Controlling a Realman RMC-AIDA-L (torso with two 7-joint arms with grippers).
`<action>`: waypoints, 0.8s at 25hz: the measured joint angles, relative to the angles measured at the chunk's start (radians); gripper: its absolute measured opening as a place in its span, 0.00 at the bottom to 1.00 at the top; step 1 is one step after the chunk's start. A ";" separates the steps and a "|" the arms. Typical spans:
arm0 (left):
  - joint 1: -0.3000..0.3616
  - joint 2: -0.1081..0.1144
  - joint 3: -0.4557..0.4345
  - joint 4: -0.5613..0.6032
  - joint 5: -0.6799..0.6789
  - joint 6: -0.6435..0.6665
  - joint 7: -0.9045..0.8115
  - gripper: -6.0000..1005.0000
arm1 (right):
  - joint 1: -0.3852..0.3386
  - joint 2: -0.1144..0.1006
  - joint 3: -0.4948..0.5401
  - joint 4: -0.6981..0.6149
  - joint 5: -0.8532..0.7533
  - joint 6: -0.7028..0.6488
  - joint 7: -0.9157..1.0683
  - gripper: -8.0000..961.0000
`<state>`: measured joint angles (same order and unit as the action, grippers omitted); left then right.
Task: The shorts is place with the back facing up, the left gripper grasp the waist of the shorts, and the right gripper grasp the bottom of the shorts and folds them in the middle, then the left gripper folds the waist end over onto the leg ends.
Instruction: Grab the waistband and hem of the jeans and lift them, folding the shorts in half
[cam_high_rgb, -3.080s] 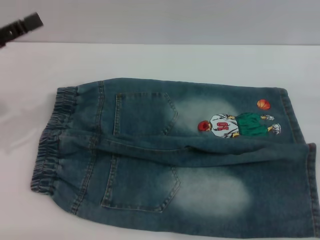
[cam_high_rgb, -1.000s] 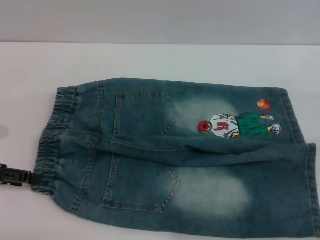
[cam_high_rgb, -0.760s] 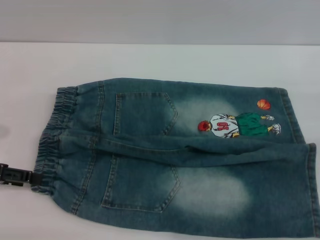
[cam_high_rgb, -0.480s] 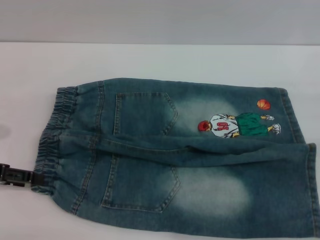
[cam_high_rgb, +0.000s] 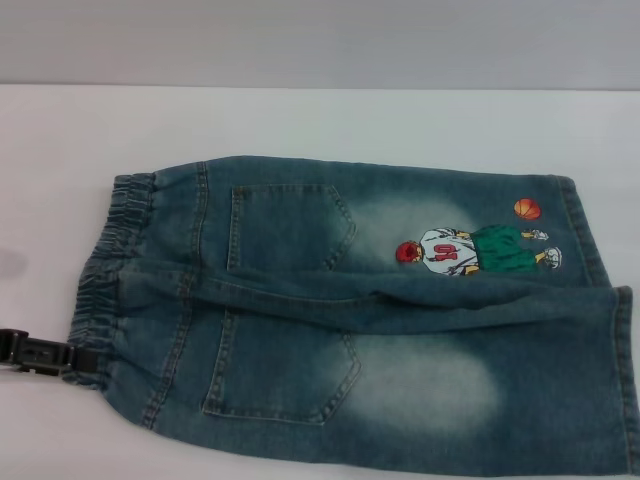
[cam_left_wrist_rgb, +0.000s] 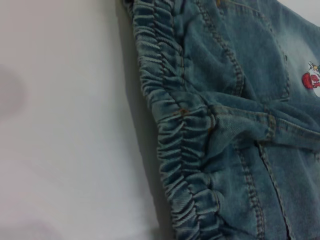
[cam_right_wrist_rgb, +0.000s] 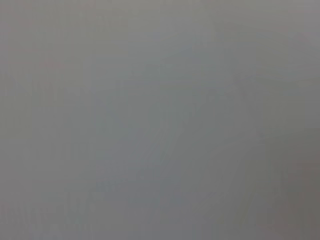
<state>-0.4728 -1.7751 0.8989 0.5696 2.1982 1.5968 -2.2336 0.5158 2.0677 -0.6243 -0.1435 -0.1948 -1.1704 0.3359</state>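
One gripper only is showing at this moment: the left gripper (cam_high_rgb: 62, 357) is lying low on the white table (cam_high_rgb: 300, 115), at about 8 o'clock in the head view, with its black tip touching the near corner of the waist (cam_high_rgb: 97, 290). Whether its jaws are closed on the elastic band or just resting against it, I cannot tell, because the tip is merging with the dark denim there, and the left wrist view is giving only the ruffled waist (cam_left_wrist_rgb: 172, 125) and no fingers.

Moving outward, the denim shorts (cam_high_rgb: 350, 310) are lying flat with the back facing up, two back pockets showing, and they are filling the middle of the table from 9 o'clock to 3 o'clock. The waist is sitting at 9 o'clock, and the leg hems (cam_high_rgb: 615, 350) are sitting at 3 o'clock, running partly out of the picture. The embroidered basketball player (cam_high_rgb: 475, 250) with the orange ball (cam_high_rgb: 527, 208) is lying on the far leg, near its hem.

The right gripper is not appearing anywhere; its wrist camera is showing only a plain grey field.

To my judgement, the first step is in hand: the left gripper is taking its grasp at the waist. The shorts are not yet folded. Next, the right gripper is needing to come to the hem at 3 o'clock and grasp it, so both ends are lifting together.
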 joint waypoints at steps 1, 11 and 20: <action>0.000 0.000 0.000 0.000 0.000 0.000 0.000 0.83 | 0.000 0.000 0.000 0.000 0.000 0.000 0.000 0.58; -0.002 -0.011 0.000 0.000 -0.001 0.000 0.000 0.83 | -0.001 0.000 0.000 -0.001 0.000 0.000 0.000 0.58; -0.004 -0.014 -0.039 0.009 -0.008 -0.003 0.002 0.83 | -0.007 0.000 0.000 -0.001 0.000 0.001 0.000 0.58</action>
<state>-0.4767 -1.7888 0.8600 0.5782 2.1904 1.5937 -2.2313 0.5089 2.0677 -0.6243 -0.1442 -0.1948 -1.1691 0.3358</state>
